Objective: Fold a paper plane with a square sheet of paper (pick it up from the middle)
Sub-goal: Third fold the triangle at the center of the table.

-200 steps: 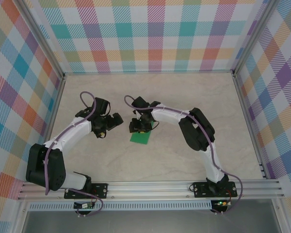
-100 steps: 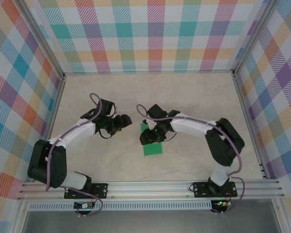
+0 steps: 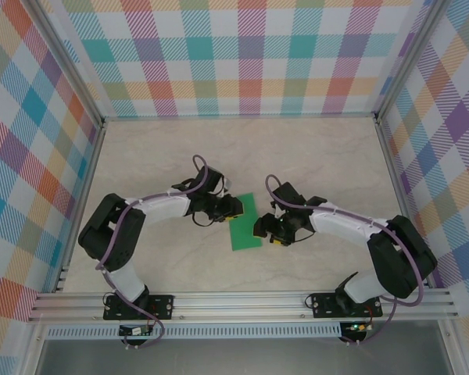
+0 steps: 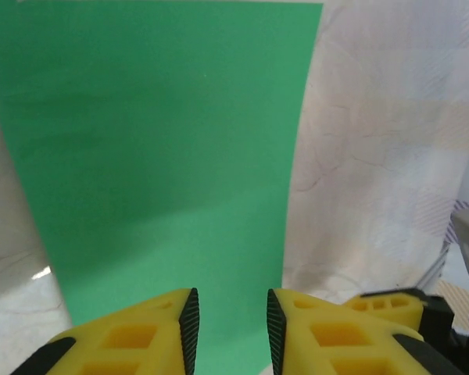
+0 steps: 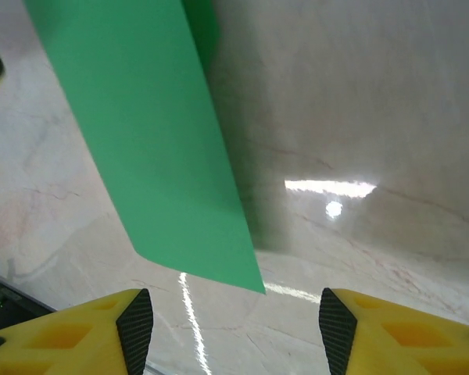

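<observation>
the green sheet of paper (image 3: pixel 244 224) lies on the pale marbled bench (image 3: pixel 320 156), near the middle and a little toward the near edge, between the two claws. from above it reads as a rectangle, longer than it is wide, its long sides running away from the arm bases with a slight tilt.

the left claw (image 3: pixel 233 208) sits at the far left part of the sheet, the arm reaching in from the left. in the left wrist view the sheet of paper (image 4: pixel 156 156) spreads out ahead of the left claw (image 4: pixel 230 332) and runs down into the slot between the yellow fingers. the black pads (image 4: pixel 190 328) stand close together with a narrow gap, and green shows through that gap. the claw is narrowly spread, not pressed together. i cannot tell whether either pad touches the paper.

the right claw (image 3: pixel 259 228) is just beside the right long edge of the sheet, near its near end. in the right wrist view the right claw (image 5: pixel 230 336) is spread wide, its fingers (image 5: pixel 137 328) at the two lower corners with bare bench between them, pinching nothing. the paper (image 5: pixel 156 148) lies ahead and to the left, apart from the fingers, with a sharp corner pointing toward the claw. a darker green layer peeks out along its far right edge, and a shadow falls on the bench beside it.

checked walls (image 3: pixel 250 55) stand around the bench.
</observation>
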You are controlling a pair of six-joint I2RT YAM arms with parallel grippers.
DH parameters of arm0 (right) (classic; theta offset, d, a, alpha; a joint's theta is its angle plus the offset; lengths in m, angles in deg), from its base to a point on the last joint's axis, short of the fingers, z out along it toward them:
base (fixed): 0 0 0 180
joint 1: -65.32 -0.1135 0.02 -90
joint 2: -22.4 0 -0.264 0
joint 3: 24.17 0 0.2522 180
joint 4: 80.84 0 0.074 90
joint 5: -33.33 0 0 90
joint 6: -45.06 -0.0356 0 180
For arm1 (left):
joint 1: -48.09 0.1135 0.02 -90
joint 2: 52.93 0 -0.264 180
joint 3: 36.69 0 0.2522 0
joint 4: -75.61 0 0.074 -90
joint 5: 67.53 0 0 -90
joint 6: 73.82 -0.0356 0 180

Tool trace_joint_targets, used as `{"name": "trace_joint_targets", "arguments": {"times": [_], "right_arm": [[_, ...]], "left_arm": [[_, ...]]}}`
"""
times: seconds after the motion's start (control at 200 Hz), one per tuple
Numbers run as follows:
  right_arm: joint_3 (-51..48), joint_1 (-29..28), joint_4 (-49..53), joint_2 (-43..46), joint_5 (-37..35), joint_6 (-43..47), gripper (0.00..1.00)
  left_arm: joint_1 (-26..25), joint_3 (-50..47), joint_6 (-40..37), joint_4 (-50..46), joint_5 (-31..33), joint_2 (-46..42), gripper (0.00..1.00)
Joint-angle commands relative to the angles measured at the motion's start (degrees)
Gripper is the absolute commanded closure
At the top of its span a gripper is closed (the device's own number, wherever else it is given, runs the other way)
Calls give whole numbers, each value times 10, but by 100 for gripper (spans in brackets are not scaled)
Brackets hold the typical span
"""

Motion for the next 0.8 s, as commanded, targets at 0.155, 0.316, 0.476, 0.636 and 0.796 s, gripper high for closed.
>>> {"name": "trace_joint_targets", "arguments": {"times": [0.155,0.316,0.476,0.636,0.796], "right_arm": [[-28,-1,-73,3,58,-31,40],[-26,-1,-83,-14,62,-27,45],[-14,-1,-77,-37,63,-22,46],[-12,-1,-73,-44,60,-20,45],[-13,-1,-80,-51,60,-17,46]], "left_arm": [[-5,13,9,9,52,45,71],[-5,13,7,2,67,52,72],[-5,18,3,-11,78,71,73],[-5,16,3,-14,77,80,73],[-5,15,3,-20,79,83,74]]}}
